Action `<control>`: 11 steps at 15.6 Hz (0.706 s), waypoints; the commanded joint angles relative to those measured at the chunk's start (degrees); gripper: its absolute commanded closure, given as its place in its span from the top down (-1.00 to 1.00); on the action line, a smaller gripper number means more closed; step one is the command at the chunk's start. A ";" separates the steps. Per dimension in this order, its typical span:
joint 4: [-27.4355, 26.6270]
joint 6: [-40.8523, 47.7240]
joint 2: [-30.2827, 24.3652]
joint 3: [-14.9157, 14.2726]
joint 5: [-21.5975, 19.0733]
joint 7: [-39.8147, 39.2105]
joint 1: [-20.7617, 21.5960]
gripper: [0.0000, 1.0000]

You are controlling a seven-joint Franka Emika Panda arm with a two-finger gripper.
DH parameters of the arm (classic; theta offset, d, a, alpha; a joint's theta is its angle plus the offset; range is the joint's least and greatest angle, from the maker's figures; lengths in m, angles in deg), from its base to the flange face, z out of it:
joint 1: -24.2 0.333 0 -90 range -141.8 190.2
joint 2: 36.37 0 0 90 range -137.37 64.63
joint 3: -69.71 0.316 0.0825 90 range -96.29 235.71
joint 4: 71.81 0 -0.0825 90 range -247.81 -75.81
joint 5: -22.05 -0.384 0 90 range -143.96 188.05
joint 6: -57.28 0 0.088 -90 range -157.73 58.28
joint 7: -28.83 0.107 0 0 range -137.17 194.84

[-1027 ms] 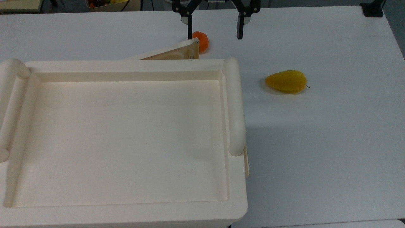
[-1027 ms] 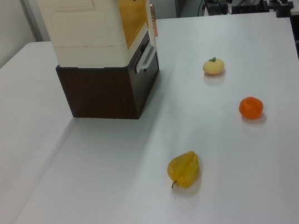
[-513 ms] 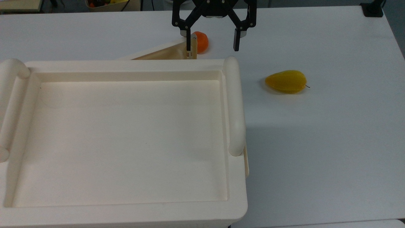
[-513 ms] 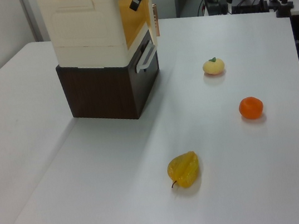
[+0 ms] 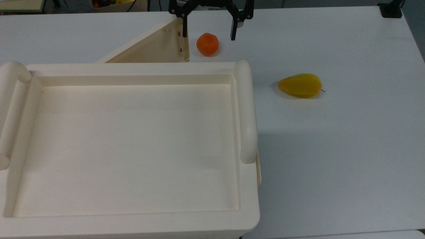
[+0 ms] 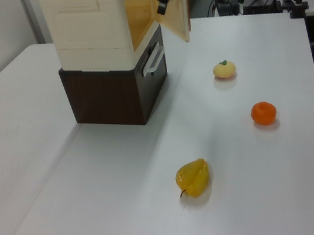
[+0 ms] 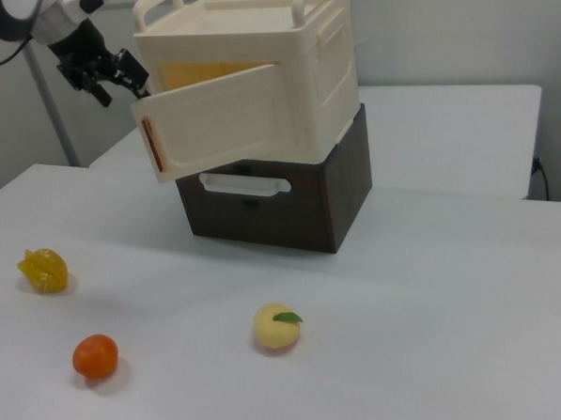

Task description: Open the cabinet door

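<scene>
**Door partly open, gripper at free edge**

The door [image 5: 156, 46] stands ajar at the upper centre of the top view, hinged toward the frame's left. Its free edge points up-frame to the gripper [image 5: 208, 31]. The jaws are spread wide and hold nothing; one finger [image 5: 183, 30] lies against the door's inner edge. The opening swing probably runs on leftward. The orange [image 5: 207, 44] sits just right of the edge; the table [image 5: 348, 139] around is white and flat.

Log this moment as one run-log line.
cabinet door: partly swung open | pincer: open, one finger at door's free edge | orange: on table beside door
</scene>
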 commanded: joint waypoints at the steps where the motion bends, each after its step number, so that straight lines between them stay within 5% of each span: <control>1: -0.94 9.84 -2.67 -0.66 -0.36 -5.08 -0.68 1.00; 11: -1.20 20.77 -3.73 -0.83 -3.08 -7.91 -4.38 1.00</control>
